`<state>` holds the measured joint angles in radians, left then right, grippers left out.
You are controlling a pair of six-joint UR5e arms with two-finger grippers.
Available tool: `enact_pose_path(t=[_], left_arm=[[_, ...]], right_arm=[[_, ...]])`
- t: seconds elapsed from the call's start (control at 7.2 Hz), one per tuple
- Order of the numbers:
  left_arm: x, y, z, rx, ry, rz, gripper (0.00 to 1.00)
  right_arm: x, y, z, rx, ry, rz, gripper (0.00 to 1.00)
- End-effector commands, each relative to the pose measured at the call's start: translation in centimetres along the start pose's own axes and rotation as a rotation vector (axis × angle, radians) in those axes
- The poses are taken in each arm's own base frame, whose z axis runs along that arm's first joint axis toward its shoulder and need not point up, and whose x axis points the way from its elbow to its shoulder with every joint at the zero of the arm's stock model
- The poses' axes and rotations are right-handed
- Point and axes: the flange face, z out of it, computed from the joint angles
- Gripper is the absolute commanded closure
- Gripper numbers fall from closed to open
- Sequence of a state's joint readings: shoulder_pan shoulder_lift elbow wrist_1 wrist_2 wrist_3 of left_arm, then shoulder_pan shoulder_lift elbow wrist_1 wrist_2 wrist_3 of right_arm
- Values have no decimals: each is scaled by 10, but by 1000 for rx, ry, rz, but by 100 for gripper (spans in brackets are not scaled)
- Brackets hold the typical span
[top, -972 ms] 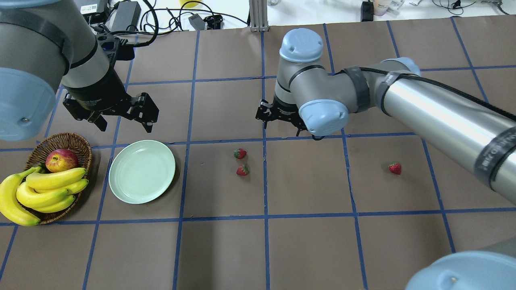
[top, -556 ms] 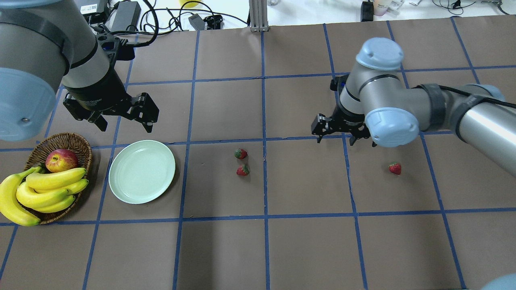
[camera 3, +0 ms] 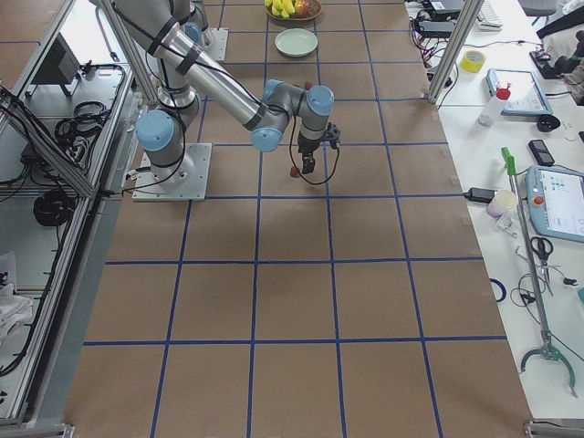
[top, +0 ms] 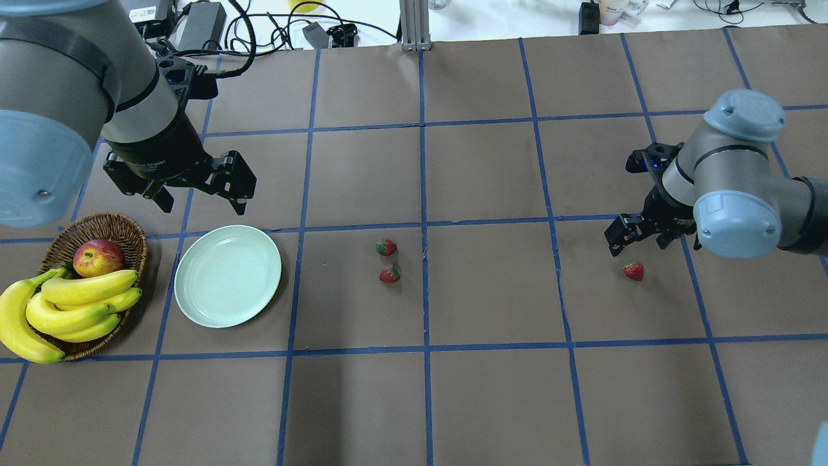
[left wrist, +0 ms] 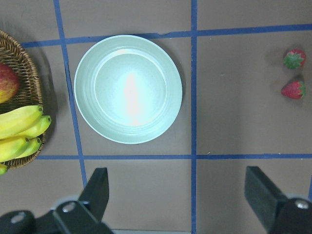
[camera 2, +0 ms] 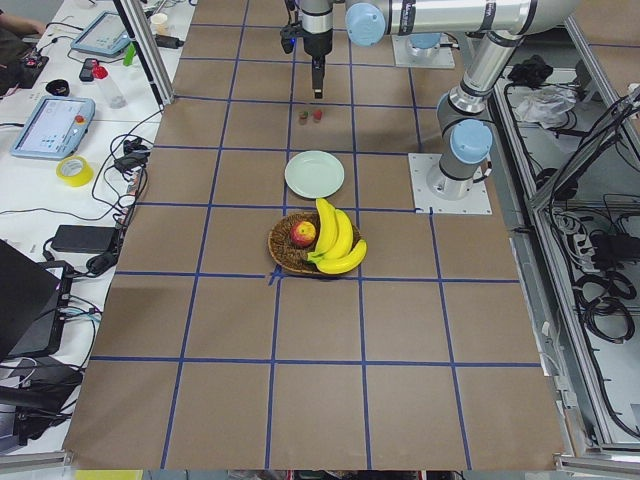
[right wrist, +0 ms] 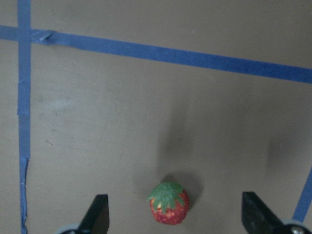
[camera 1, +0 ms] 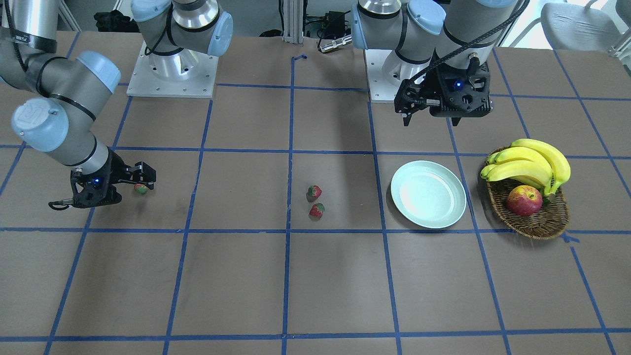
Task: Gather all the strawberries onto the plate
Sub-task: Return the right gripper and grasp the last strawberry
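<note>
Two strawberries (top: pixel 386 246) (top: pixel 389 274) lie close together near the table's middle. A third strawberry (top: pixel 634 270) lies alone far to the right. The empty mint-green plate (top: pixel 228 275) sits to the left. My right gripper (top: pixel 640 238) hangs open just behind and above the lone strawberry. The right wrist view shows that strawberry (right wrist: pixel 168 203) low between the spread fingers (right wrist: pixel 99 208). My left gripper (top: pixel 200 197) hovers open behind the plate, holding nothing. Its wrist view looks down on the plate (left wrist: pixel 128 89) and the two strawberries (left wrist: pixel 294 58).
A wicker basket (top: pixel 127 226) with bananas (top: pixel 84 304) and a red-yellow apple (top: pixel 98 257) stands left of the plate. Cables and power adapters (top: pixel 200 26) lie along the table's far edge. Blue tape lines grid the brown tabletop.
My right arm has swept from the table's middle to the right, and its gripper now hangs by the lone strawberry. The left arm, plate and strawberries have not moved.
</note>
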<state>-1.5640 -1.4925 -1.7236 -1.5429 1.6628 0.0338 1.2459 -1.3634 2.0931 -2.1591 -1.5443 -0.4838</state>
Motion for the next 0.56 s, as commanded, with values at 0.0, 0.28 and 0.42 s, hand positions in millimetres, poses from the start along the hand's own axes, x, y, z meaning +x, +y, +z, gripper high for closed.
enact_pose_path(t=[0.0, 0.28, 0.42], left_arm=[[0, 0, 0, 2, 0, 0, 0], [0, 0, 0, 4, 0, -1, 0], [-1, -2, -1, 17, -1, -3, 0]], right_arm=[[-1, 17, 29, -3, -19, 10, 11], [-4, 22, 44, -5, -15, 19, 36], [-2, 20, 40, 5, -3, 22, 64]])
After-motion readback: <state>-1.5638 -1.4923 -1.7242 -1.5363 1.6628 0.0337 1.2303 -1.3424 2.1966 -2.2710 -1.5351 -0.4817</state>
